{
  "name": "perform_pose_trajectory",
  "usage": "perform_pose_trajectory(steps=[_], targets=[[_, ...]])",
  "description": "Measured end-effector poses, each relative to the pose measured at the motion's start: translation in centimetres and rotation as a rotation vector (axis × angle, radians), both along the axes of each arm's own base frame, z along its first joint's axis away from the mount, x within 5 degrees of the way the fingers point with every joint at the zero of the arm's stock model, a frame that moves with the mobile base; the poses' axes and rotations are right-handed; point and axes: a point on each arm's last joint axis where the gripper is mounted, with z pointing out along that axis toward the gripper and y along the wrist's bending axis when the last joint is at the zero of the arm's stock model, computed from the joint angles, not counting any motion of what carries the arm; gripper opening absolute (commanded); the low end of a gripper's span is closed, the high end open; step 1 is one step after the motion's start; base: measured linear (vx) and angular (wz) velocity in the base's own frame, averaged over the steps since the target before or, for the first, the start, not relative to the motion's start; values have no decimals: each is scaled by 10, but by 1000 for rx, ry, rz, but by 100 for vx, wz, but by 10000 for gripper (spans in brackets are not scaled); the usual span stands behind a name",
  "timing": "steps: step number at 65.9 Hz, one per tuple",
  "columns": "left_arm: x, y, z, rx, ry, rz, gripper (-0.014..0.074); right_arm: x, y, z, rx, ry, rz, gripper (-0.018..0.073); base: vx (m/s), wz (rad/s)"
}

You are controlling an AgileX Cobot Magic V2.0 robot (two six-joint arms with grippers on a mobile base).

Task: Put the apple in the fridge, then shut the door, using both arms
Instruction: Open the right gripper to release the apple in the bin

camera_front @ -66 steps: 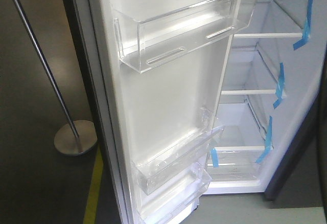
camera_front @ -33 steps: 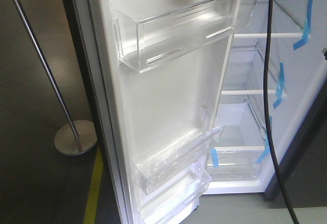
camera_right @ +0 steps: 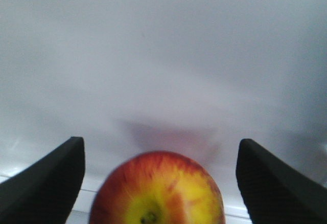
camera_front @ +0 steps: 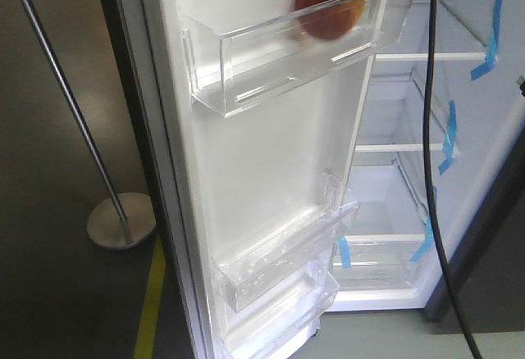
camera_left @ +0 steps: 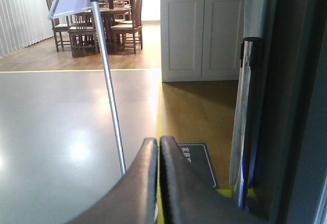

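Apple (camera_right: pixel 158 191), a glossy red round fruit with yellow patches, lay at 6 o'clock between the two black fingers of the right gripper (camera_right: pixel 159 143), and we saw it touch neither. The jaws stood wide apart and gripped nothing, with a plain white surface behind them.

From the front we found the apple blurred behind the clear front wall of the upper clear plastic bin (camera_front: pixel 246 64), at the bin's 3 o'clock end. The dark gripper was at the apple's 12 o'clock. We could not tell whether the fruit rested on the bin floor. That bin hung on the white inner face of the tall open door (camera_front: pixel 262 154). At the door's 3 o'clock stood the white-shelved fridge (camera_front: pixel 385 187), where a thin black cable (camera_front: pixel 428 129) hung down.

The left gripper (camera_left: pixel 158 141) had its dark fingers pressed together on nothing, with the long chrome handle (camera_left: pixel 249 116) at its 2 o'clock.
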Motion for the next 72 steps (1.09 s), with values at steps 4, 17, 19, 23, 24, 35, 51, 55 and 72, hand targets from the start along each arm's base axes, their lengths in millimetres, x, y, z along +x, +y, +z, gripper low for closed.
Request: perform_pose_trajectory(steps=[4, 17, 19, 23, 24, 35, 51, 55, 72], targets=[[0, 0, 0, 0, 0, 0, -6, 0, 0, 0, 1, 2, -1, 595, 0, 0], [0, 0, 0, 0, 0, 0, -6, 0, 0, 0, 10, 10, -6, 564, 0, 0], [0, 0, 0, 0, 0, 0, -6, -2, 0, 2, 10, 6, -6, 548, 0, 0], [0, 0, 0, 0, 0, 0, -6, -4, -1, 5, 8, -6, -5, 496, 0, 0], [0, 0, 0, 0, 0, 0, -6, -6, -1, 8, 8, -13, -4, 478, 0, 0], [0, 0, 0, 0, 0, 0, -6, -34, -4, 37, 6, -92, 3, 143, 0, 0], [0, 0, 0, 0, 0, 0, -6, -105, -11, 82, -57, -184, 65, -5, 0, 0], [0, 0, 0, 0, 0, 0, -6, -128, -13, 93, -70, -210, 86, -5, 0, 0], [0, 0, 0, 0, 0, 0, -6, -210, -26, 95, -112, -249, 59, -4, 0, 0]])
